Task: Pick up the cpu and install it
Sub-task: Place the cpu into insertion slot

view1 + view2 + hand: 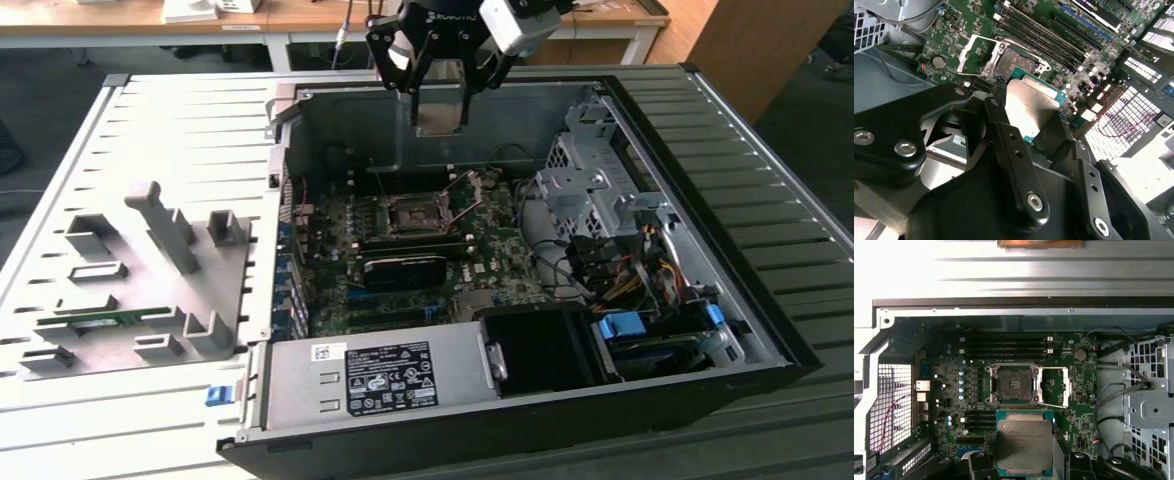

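One gripper (pixel 441 115) is clamped on the cpu (pixel 1024 444), holding it flat, metal top up, above the motherboard (pixel 954 390) beside the socket (pixel 1013 384), whose frame (pixel 1055 387) stands open, probably to keep it level with its seat.

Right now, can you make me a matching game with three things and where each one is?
Things
1. small flat silver-grey square cpu
2. dark square metal-framed socket
3. pale grey plate with upright blocks

Places
A. outside the case, on the exterior view's left
B. open and empty on the green board
C. held in the gripper above the board

Pairs: 1-C, 2-B, 3-A
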Robot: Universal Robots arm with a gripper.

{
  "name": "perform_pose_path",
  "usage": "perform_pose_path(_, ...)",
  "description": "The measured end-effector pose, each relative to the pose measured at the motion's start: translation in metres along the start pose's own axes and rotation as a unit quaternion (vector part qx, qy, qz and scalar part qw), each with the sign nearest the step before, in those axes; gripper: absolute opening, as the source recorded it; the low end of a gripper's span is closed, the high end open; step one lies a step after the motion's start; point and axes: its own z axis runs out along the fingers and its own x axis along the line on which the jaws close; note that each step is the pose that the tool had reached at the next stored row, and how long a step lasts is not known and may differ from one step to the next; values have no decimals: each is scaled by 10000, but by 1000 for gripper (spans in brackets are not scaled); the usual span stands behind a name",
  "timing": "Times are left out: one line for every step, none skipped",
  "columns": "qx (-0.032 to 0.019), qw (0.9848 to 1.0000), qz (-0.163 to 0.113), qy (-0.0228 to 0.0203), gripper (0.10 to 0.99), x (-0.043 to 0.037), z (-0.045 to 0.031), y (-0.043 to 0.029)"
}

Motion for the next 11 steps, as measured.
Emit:
perform_pose_path(0, 10000, 4, 0, 529, 0, 0, 0)
perform_pose_path(0, 10000, 9, 0, 529, 0, 0, 0)
perform_pose_path(0, 10000, 14, -1, 529, 0, 0, 0)
perform_pose_path(0, 10000, 19, -1, 529, 0, 0, 0)
perform_pose_path(0, 10000, 24, -1, 529, 0, 0, 0)
perform_pose_path(0, 10000, 29, -1, 529, 0, 0, 0)
perform_pose_path(1, 10000, 34, -2, 529, 0, 0, 0)
perform_pose_path(1, 10000, 39, -2, 529, 0, 0, 0)
perform_pose_path(1, 10000, 44, -2, 529, 0, 0, 0)
perform_pose_path(1, 10000, 49, -2, 529, 0, 0, 0)
perform_pose_path(1, 10000, 54, -2, 529, 0, 0, 0)
